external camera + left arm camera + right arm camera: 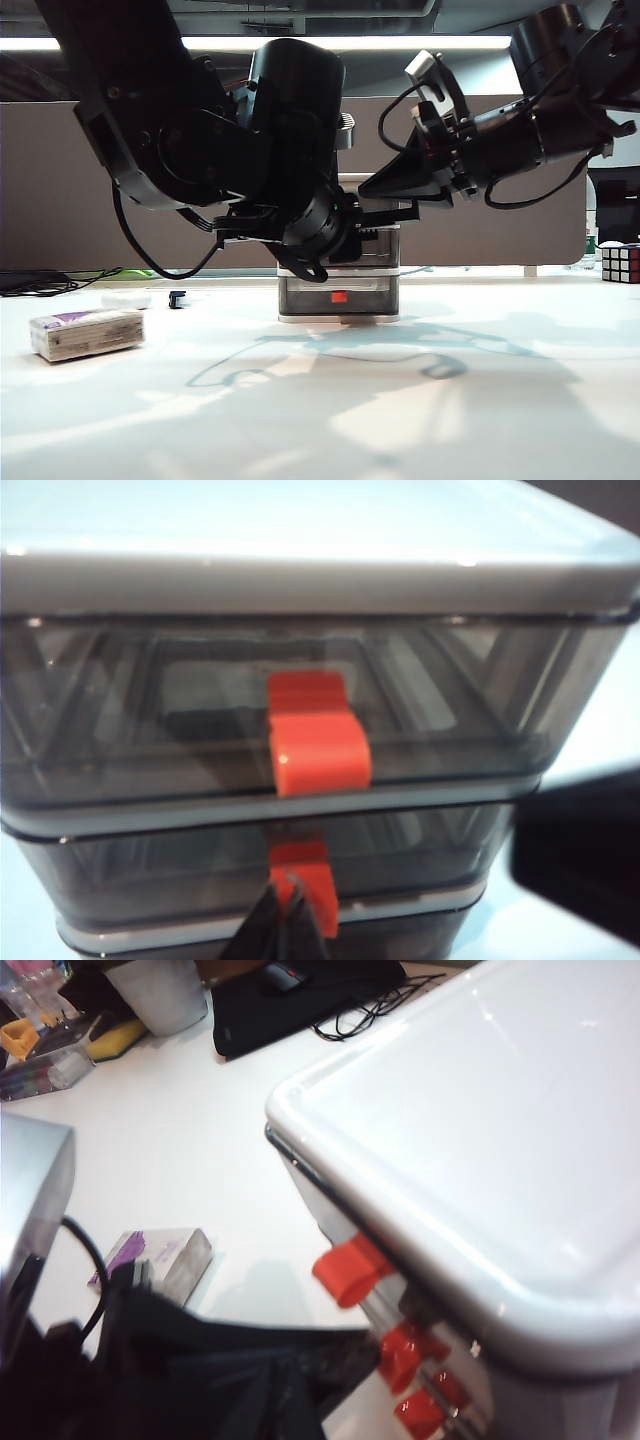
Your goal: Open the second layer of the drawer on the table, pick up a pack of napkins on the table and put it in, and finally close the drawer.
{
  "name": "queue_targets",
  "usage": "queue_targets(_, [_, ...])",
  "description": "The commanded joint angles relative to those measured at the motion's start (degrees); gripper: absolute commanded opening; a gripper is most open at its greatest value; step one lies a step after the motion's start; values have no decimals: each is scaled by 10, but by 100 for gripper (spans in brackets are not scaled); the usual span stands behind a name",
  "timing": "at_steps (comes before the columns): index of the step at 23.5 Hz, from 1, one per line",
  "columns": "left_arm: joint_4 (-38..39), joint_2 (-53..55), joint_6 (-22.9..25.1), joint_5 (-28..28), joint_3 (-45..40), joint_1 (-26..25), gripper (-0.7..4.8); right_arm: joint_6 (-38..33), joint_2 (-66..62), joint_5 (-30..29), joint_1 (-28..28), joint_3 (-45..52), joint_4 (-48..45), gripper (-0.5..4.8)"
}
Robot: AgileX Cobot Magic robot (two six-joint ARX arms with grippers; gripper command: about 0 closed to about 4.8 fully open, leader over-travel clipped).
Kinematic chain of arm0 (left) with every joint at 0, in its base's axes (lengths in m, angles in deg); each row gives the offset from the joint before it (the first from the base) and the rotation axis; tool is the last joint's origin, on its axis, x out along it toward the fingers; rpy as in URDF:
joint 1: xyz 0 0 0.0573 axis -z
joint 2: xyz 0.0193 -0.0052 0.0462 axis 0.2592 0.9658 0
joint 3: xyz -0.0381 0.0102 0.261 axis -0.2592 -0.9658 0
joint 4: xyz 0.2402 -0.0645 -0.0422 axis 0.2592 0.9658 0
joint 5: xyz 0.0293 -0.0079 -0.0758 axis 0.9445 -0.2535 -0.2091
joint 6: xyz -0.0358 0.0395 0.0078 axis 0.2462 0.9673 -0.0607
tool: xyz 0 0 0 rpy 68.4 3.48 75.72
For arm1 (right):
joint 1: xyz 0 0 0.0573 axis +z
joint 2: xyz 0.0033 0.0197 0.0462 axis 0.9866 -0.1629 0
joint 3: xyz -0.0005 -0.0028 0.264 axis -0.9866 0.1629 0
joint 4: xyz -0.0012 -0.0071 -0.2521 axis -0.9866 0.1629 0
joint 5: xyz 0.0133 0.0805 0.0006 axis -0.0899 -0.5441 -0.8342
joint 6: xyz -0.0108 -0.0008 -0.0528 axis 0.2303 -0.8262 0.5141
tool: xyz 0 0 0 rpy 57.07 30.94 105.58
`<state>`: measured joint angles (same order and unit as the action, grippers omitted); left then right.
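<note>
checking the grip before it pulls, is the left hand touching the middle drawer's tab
Touching. The left wrist view shows the shut left hand pinched on the middle drawer's red tab, fingertips overlapping it with no gap.

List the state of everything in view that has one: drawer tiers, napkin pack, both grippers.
top drawer: closed, tab free.
second layer: not visibly pulled out; left gripper on its tab.
bottom drawer: closed.
pack of napkins: lying flat on the table, untouched, off to the left of the unit.
left gripper: shut on the second layer's tab.
right gripper: raised beside the unit's top, holding nothing; its jaws are shut.
</note>
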<state>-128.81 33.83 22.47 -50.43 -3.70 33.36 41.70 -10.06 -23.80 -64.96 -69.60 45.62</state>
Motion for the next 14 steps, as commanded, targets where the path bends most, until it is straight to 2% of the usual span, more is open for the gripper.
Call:
queue_targets(1, [4, -3, 0, 9, 1, 4, -6, 0, -8, 1, 3, -14, -10, -5])
queue_targets(7, [11, -3, -11, 13, 1, 3, 2, 0, -13, -1, 3, -24, -9, -5])
queue_targets(12, [25, -3, -14, 13, 1, 5, 139, 0, -13, -3, 3, -24, 3, -4])
queue_targets(14, [29, -3, -14, 14, 1, 9, 165, 0, -13, -7, 3, -24, 5, -5])
